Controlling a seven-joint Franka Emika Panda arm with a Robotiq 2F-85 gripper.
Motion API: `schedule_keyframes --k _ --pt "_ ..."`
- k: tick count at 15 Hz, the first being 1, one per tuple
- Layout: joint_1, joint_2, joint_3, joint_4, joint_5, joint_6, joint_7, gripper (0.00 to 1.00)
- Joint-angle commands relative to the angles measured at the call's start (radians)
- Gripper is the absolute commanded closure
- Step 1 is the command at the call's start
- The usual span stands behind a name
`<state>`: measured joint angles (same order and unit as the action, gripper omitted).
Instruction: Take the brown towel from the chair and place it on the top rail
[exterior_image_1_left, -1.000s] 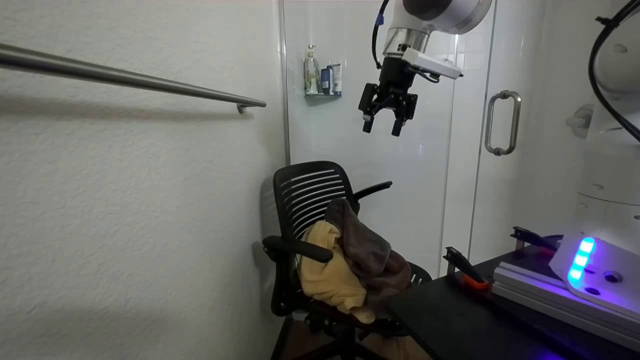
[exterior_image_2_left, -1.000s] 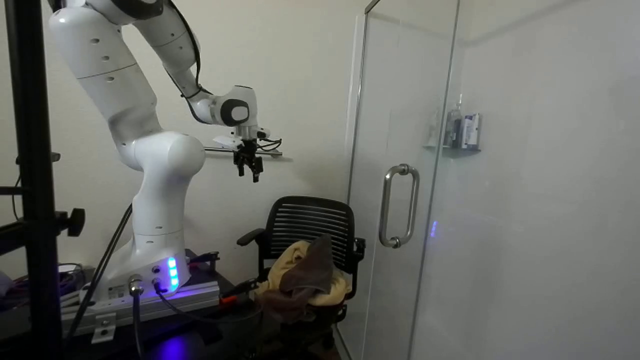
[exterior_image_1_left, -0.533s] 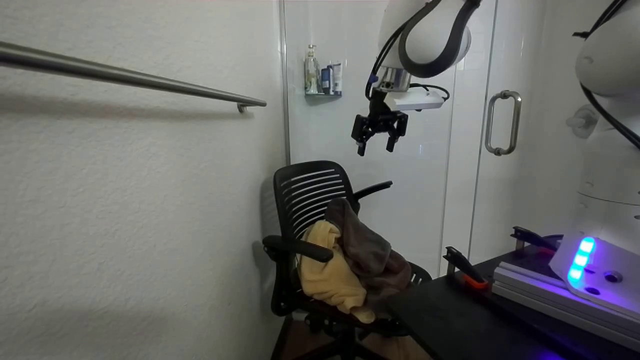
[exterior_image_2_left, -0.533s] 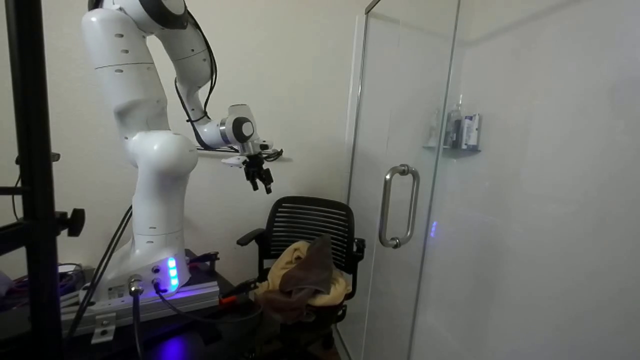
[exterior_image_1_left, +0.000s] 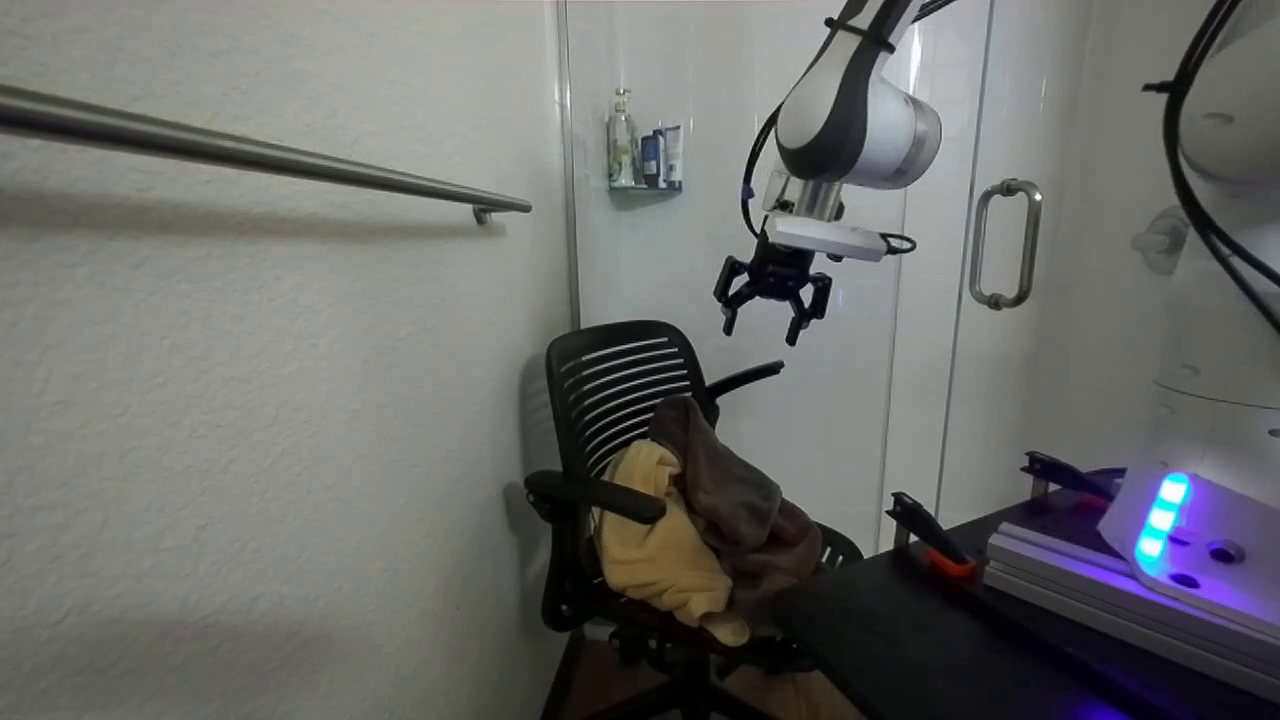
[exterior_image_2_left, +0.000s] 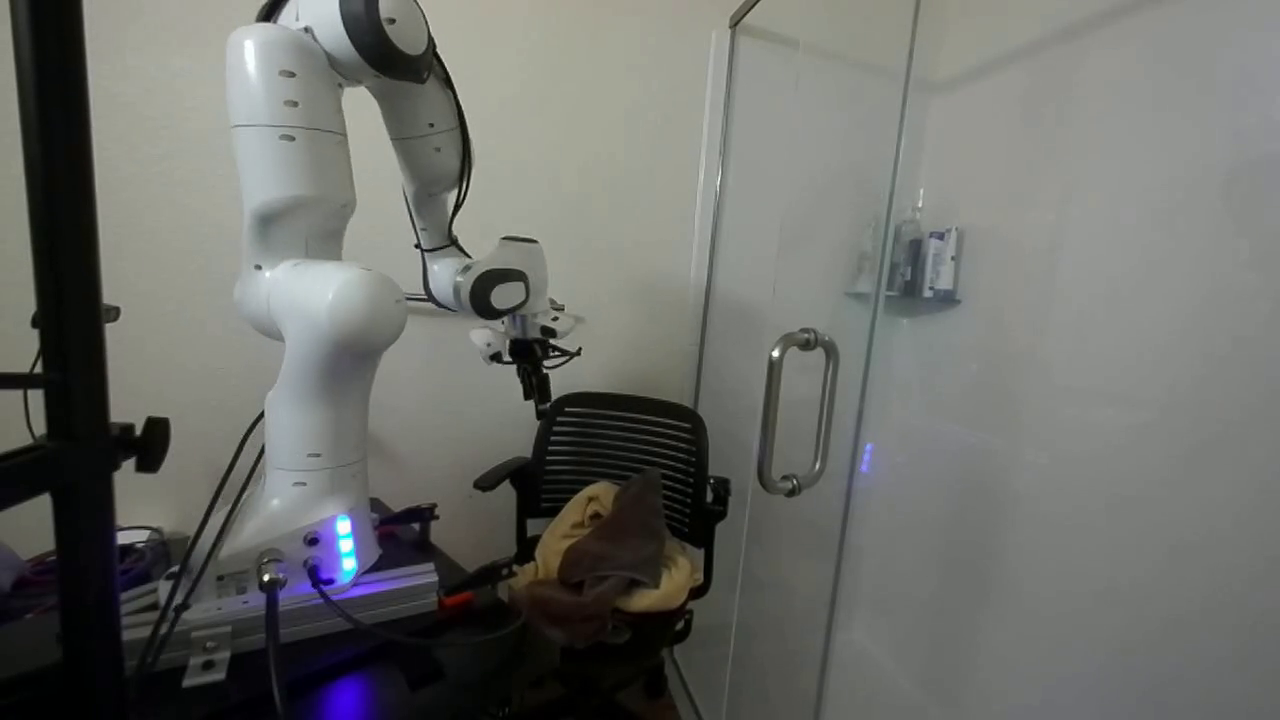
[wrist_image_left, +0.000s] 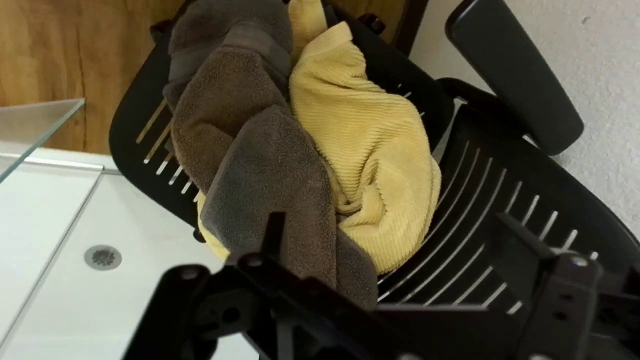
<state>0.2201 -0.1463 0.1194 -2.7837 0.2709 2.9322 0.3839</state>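
Observation:
The brown towel (exterior_image_1_left: 740, 500) lies bunched on the black chair (exterior_image_1_left: 595, 497), with a peak against the backrest; it also shows in an exterior view (exterior_image_2_left: 625, 535) and in the wrist view (wrist_image_left: 272, 170). A yellow towel (exterior_image_1_left: 655, 550) lies beside and partly under it, also in the wrist view (wrist_image_left: 370, 135). The metal rail (exterior_image_1_left: 270, 155) runs along the wall; in an exterior view (exterior_image_2_left: 415, 297) the arm mostly hides it. My gripper (exterior_image_1_left: 761, 332) is open and empty, above the chair and apart from the towels. In the wrist view its fingers (wrist_image_left: 392, 222) are wide apart.
A black table (exterior_image_1_left: 880, 620) with clamps (exterior_image_1_left: 930, 535) stands beside the chair. A glass shower door with a metal handle (exterior_image_2_left: 797, 412) is near. A corner shelf (exterior_image_1_left: 645, 188) holds bottles. The chair's armrests (wrist_image_left: 515, 75) stick up around the seat.
My gripper has come down toward the chair and turned somewhat, still open. In an exterior view it has moved right, near the backrest's top edge. The towels and chair have not moved.

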Motion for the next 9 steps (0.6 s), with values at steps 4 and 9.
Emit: schedule_keyframes --k 4,9 --pt "0.068 -0.027 -0.029 0.011 0.099 -0.008 -0.032 0.00" --pt "0.052 0.011 -0.088 0.037 0.129 -0.042 -0.128 0.00"
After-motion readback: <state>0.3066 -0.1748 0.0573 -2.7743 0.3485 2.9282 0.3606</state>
